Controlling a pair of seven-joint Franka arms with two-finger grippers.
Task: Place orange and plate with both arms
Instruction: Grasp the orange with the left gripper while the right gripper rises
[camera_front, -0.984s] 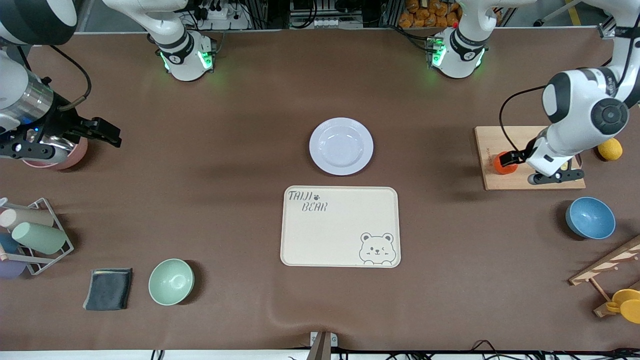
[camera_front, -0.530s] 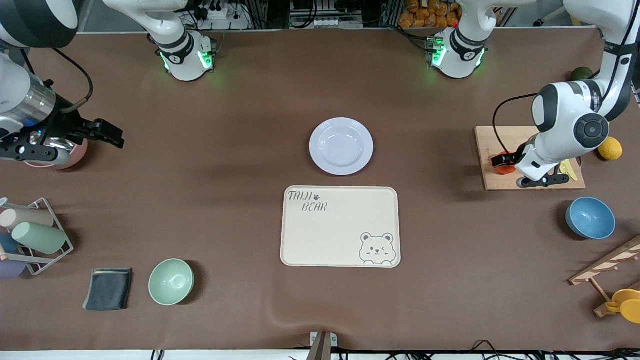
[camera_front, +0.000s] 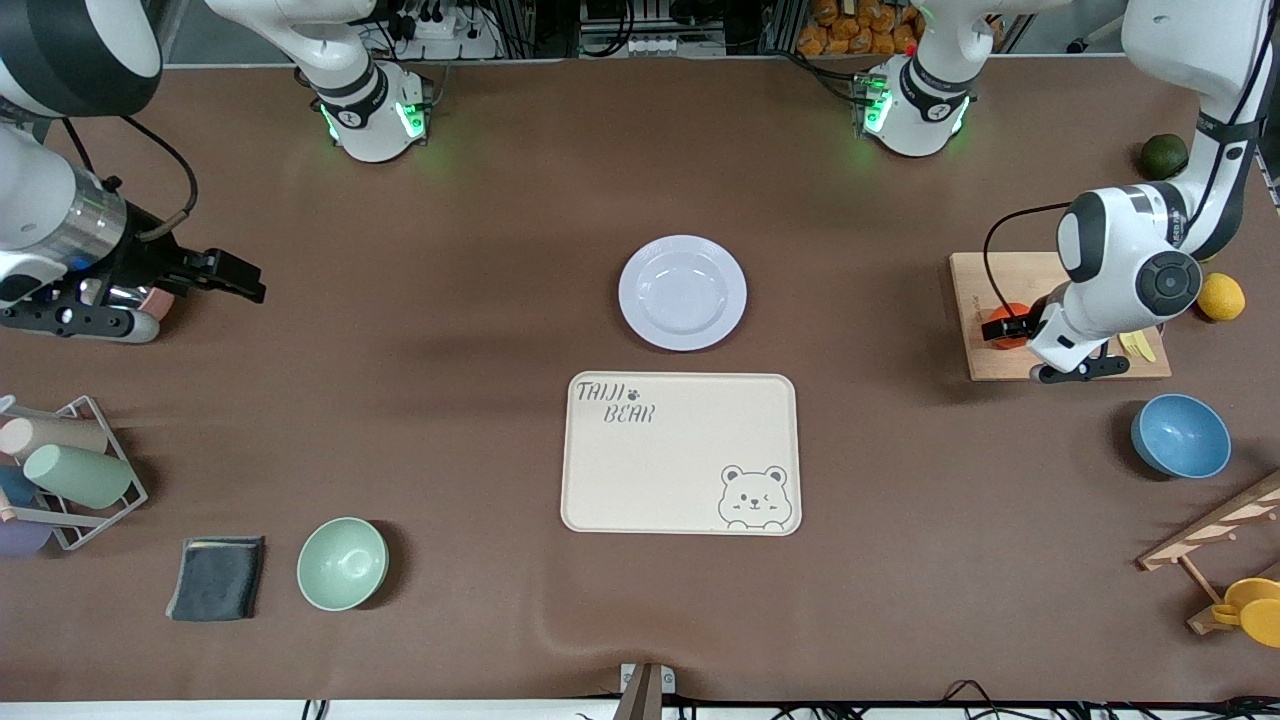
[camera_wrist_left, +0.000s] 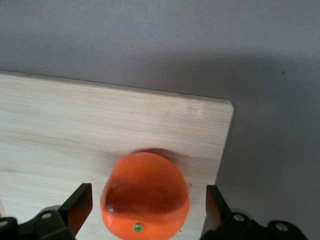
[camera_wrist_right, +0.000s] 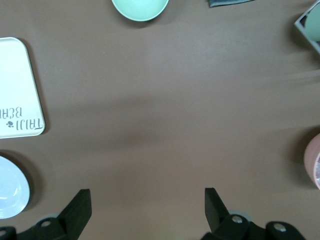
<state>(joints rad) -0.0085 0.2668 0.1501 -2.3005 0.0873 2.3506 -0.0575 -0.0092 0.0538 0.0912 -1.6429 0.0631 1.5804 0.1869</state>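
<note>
The orange (camera_front: 1010, 326) sits on a wooden cutting board (camera_front: 985, 290) at the left arm's end of the table. My left gripper (camera_front: 1012, 332) is open and low over it, one finger on each side of the orange (camera_wrist_left: 145, 197) with a gap on both sides. The pale lavender plate (camera_front: 682, 292) lies at the table's middle, just farther from the front camera than the beige bear tray (camera_front: 680, 452). Its edge shows in the right wrist view (camera_wrist_right: 11, 187). My right gripper (camera_front: 235, 275) is open and empty in the air at the right arm's end of the table.
A lemon (camera_front: 1220, 296) and a dark avocado (camera_front: 1164, 155) lie by the board. A blue bowl (camera_front: 1180, 436) stands nearer the camera than the board. A green bowl (camera_front: 342, 563), grey cloth (camera_front: 216, 577), cup rack (camera_front: 60, 470) and pink bowl (camera_front: 158, 300) are at the right arm's end.
My left gripper has lowered onto the orange so its fingers flank it. My right gripper has shifted a little toward the table's middle.
</note>
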